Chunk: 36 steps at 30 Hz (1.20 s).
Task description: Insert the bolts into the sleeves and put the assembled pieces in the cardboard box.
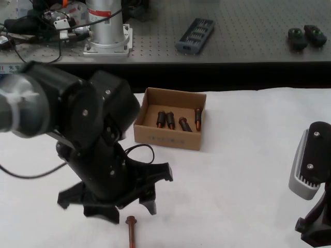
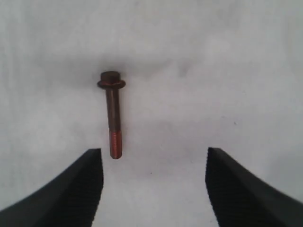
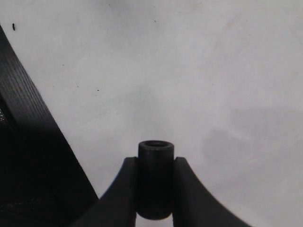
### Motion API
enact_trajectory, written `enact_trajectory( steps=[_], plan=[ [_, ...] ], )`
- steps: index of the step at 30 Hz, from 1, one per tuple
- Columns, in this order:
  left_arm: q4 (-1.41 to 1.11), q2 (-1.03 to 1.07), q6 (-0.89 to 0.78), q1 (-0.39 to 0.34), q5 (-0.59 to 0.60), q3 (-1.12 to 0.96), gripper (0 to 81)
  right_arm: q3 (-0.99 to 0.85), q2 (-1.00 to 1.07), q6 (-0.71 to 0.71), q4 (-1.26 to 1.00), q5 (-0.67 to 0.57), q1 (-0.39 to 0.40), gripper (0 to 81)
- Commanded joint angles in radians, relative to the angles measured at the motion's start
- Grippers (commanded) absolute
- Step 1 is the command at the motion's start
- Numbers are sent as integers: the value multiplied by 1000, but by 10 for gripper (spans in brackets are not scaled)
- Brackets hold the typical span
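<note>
White cloth covers the surface (image 1: 248, 170), with open room around both arms. Left pincer (image 2: 152, 152): fingers spread wide, empty, poised above a coppery hex-flanged metal bolt (image 2: 112, 116) that lies flat just ahead of its tips, nearer one finger. Step in hand: picking up this bolt. The next move likely calls for centring, descending and closing across the shank. Beyond this pincer, the brown cardboard box (image 1: 165, 138) holds four assembled pieces (image 1: 170, 120). Its near wall stands well apart from the bolt. Right pincer (image 3: 155, 161): clamped on a black cylindrical sleeve (image 3: 155, 182), bore facing outward, apparently ready for insertion.
</note>
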Motion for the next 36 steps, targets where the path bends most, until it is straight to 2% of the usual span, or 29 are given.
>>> enact_trajectory(
  steps=[1, 12, 21, 27, 36],
  plan=[
    [3, 53, -248, -5, -28, -1, 461, -2, -16, 1, 8, -15, -4, 19],
    [-76, 141, -268, -5, -124, -1, 461, -2, -16, 42, 8, -15, -4, 19],
    [-103, 206, -266, -5, -123, -1, 461, -2, -16, 41, 6, -15, -4, 19],
    [-104, 234, -219, -5, -78, -1, 459, -2, -16, 41, 3, -15, -4, 19],
    [-102, 242, -11, -5, -28, -1, 291, -2, -16, 45, -18, -15, -4, 19]
  ],
)
